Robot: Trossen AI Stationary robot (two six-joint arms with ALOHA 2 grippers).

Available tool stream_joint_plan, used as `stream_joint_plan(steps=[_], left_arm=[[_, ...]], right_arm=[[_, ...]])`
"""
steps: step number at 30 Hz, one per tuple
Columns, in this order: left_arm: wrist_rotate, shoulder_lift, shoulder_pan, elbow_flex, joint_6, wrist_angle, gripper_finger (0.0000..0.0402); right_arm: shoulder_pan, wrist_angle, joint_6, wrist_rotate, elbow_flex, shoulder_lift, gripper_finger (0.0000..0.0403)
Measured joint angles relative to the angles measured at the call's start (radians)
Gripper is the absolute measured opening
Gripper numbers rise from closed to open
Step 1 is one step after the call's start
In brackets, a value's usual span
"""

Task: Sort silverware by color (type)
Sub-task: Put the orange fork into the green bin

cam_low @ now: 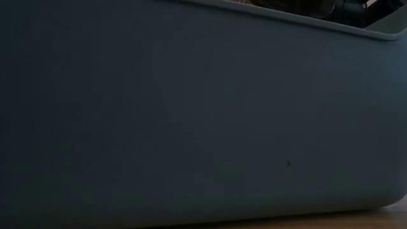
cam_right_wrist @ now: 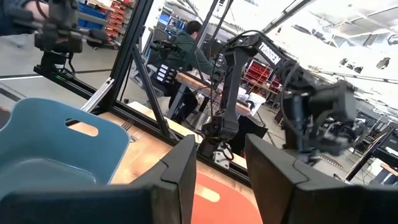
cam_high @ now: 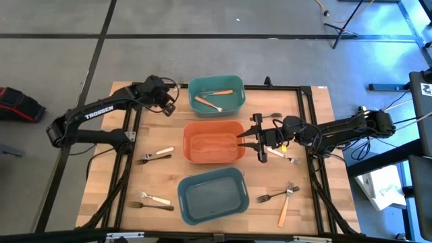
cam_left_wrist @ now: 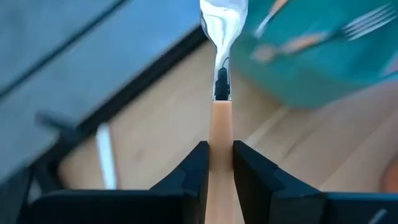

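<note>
Overhead, left end effector [cam_left_wrist: 217, 171] beside teal bin [cam_high: 215, 95]

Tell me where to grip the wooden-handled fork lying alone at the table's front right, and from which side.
Grip the wooden-handled fork at mid-handle, coming straight down from above. It lies flat, tines toward the back, with bare table along both sides of the handle, so fingers closing across that straight, thicker part should hold better than on the thin tines.

Overhead cam looks down at a slant on the whole table [cam_high: 307, 108]. Low cam sits jammed against the blue-grey bin [cam_low: 191, 114], at 6 o'clock overhead. Wrist cams look forward past their fingers; both catch bins too.
</note>
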Motion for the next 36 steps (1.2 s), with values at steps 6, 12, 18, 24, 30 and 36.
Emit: stream_joint_plan(steps=[6, 12, 18, 24, 30, 36], left_arm=[[0.052, 0.019, -0.072, 0.007, 0.107, 0.216, 0.0057], [0.103, 0.085, -0.100, 0.007, 0.139, 0.452, 0.0057], [0.104, 0.194, -0.123, 0.007, 0.086, 0.654, 0.0057], [0.105, 0.306, -0.158, 0.007, 0.087, 0.790, 0.0057], [0.098, 0.378, -0.162, 0.007, 0.084, 0.795, 0.0057], [0.097, 0.419, -0.164, 0.007, 0.079, 0.788, 0.0057]], right_arm=[[0.000, 0.000, 0.000, 0.000, 0.000, 0.000, 0.0124], [0.000, 0.000, 0.000, 0.000, 0.000, 0.000, 0.0124], [0.000, -0.002, 0.000, 0.000, 0.000, 0.000, 0.0124], [0.000, -0.007, 0.001, 0.000, 0.000, 0.000, 0.0124], [0.000, -0.008, 0.019, 0.000, 0.000, 0.000, 0.0124], [0.000, -0.008, 0.019, 0.000, 0.000, 0.000, 0.0124]])
